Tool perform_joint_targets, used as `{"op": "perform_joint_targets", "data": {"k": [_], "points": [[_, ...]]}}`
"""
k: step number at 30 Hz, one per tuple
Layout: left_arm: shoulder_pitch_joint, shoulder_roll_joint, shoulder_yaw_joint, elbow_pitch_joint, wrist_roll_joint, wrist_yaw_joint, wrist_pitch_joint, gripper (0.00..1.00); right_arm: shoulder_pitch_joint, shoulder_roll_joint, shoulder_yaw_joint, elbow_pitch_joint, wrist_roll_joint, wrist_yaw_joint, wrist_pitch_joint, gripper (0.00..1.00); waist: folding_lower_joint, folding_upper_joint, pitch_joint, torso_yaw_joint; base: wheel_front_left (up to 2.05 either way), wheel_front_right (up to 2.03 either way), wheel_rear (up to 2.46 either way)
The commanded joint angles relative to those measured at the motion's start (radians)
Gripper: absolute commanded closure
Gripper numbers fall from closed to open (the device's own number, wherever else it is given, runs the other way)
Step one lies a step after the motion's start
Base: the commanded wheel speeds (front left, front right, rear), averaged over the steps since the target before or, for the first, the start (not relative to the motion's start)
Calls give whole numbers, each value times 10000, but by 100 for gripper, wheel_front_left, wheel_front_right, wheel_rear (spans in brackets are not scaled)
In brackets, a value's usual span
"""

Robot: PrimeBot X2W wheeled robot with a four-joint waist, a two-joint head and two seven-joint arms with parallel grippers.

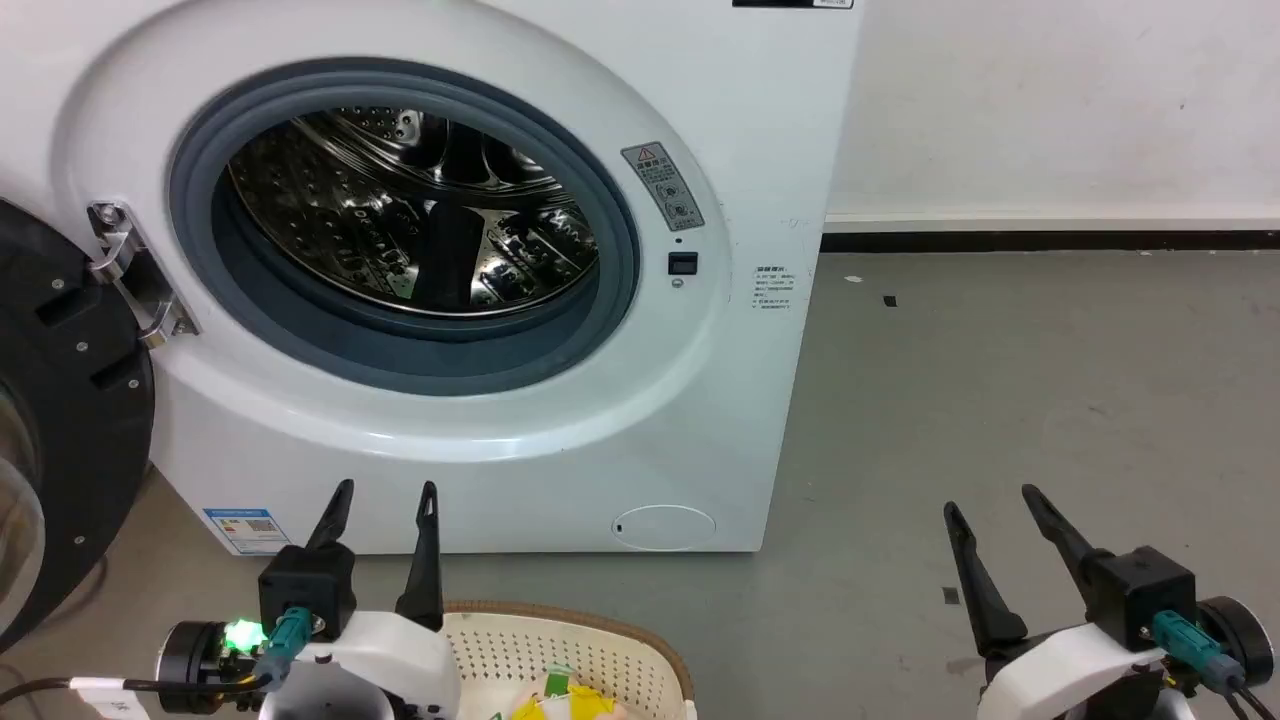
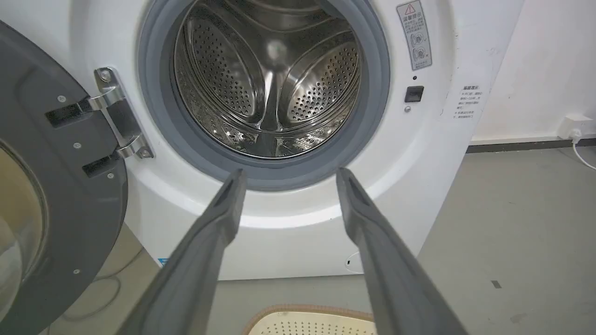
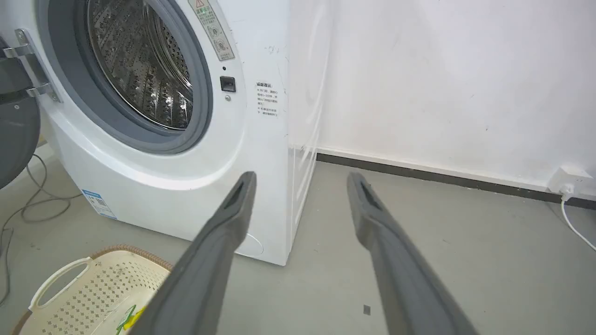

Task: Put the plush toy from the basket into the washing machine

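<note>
Washing machine (image 1: 700, 420): white front-loader, standing on the grey floor (image 1: 1020, 400) before a white wall (image 1: 1050, 110).

Door (image 1: 60, 430): black, round, swung wide open to my left on a metal hinge (image 1: 130, 275).

Seal (image 1: 622, 265): grey rubber ring around the mouth, uncovered.

Drum (image 1: 400, 220): shiny perforated steel, seen straight through the open mouth.

Basket (image 1: 610, 640): cream perforated plastic with a brown rim. It sits on the floor in front of the machine's lower panel, near it but not touching, at the bottom edge of my head view.

Plush toy (image 1: 562, 704): lying inside the basket. Yellow and green patches are visible (the rest is cut off by the frame edge, so I cannot tell how it lies). Neither tool touches it.

Left tool (image 1: 386, 487): my two dark fingers are spread apart with nothing between them. It hovers over the basket's left end, and in my left wrist view the fingertips frame the lower part of the seal.

Right tool (image 1: 990, 500): fingers likewise spread and holding nothing. It hangs over bare floor to the right of the machine, well apart from the basket, and points toward the machine's right front corner.

Cable (image 3: 32, 204): grey, lying loose on the floor at the machine's left.
</note>
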Motion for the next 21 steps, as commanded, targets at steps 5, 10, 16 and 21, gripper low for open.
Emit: {"op": "perform_joint_targets", "data": {"k": [5, 10, 16, 21], "points": [[-9, 0, -147, 131, -127, 53, -187, 0, 52, 0, -114, -32, 100, -1, -180, 0, 0, 0, 17, -6, 0, 0, 0], [-22, 0, -264, 266, -213, 84, -292, 0, 65, 0, -197, -36, 174, -1, -284, 0, 0, 0, 43, -18, 0, 0, 0], [-58, 0, -387, 472, -307, 101, -396, 0, 72, 0, -234, -66, 231, -1, -388, 0, 0, 0, 101, -39, 0, 0, 0], [-123, 0, -518, 722, -438, 119, -500, 0, 70, 0, -238, -124, 270, -1, -492, 0, 0, 0, 191, -73, 0, 0, 0]]}}
